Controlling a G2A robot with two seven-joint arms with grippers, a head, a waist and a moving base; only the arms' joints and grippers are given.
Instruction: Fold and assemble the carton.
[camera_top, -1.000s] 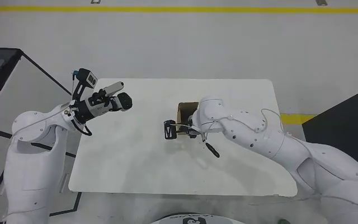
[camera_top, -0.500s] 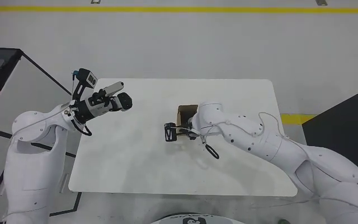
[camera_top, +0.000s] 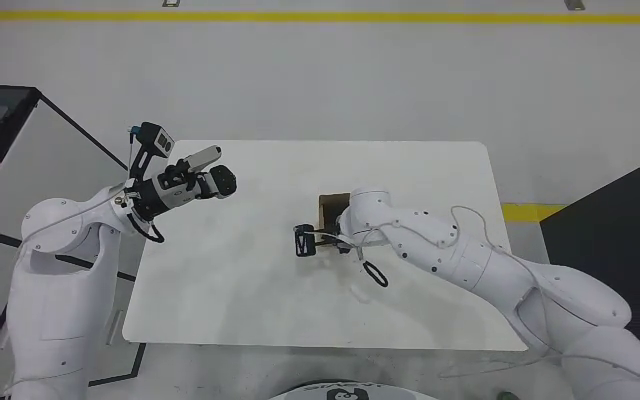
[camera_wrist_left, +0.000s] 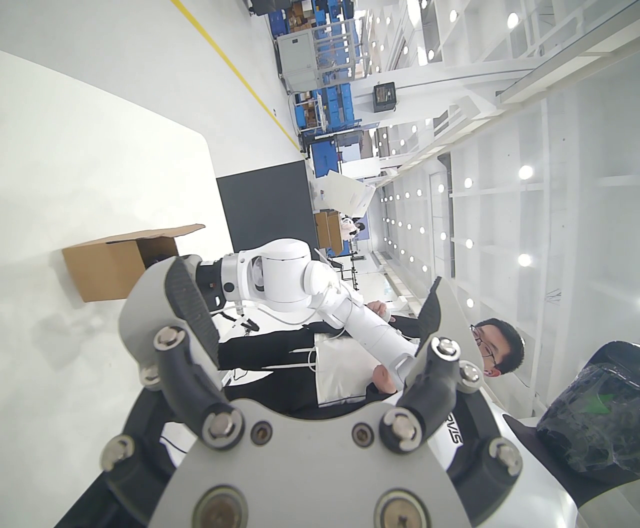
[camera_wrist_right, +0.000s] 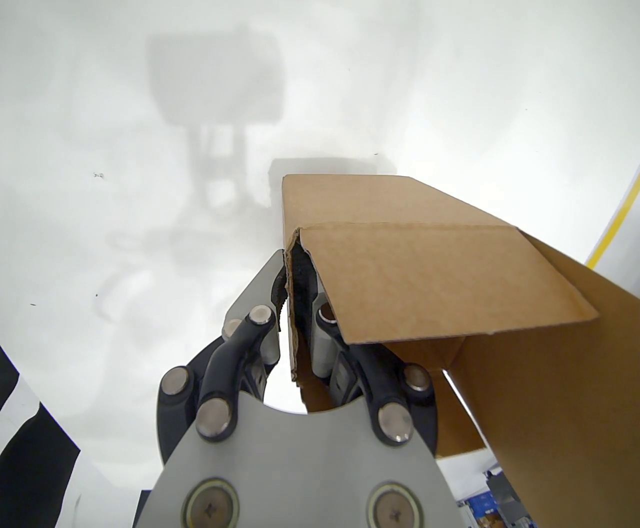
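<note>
A brown carton stands near the middle of the white table, its top open and one flap folded out. In the right wrist view my right gripper is shut on the edge of a carton wall, with the cardboard pinched between its fingers. From above, the right arm's wrist covers that grip. My left gripper hangs over the table's left part, well away from the carton. It is open with nothing between its fingers.
The table's front and left parts are bare white surface. A black frame stands off the table's left side, and a dark panel stands to the right. A yellow floor line runs along the back.
The right arm has lowered its wrist slightly, and the carton has stayed in about the same place. The left arm has kept still.
</note>
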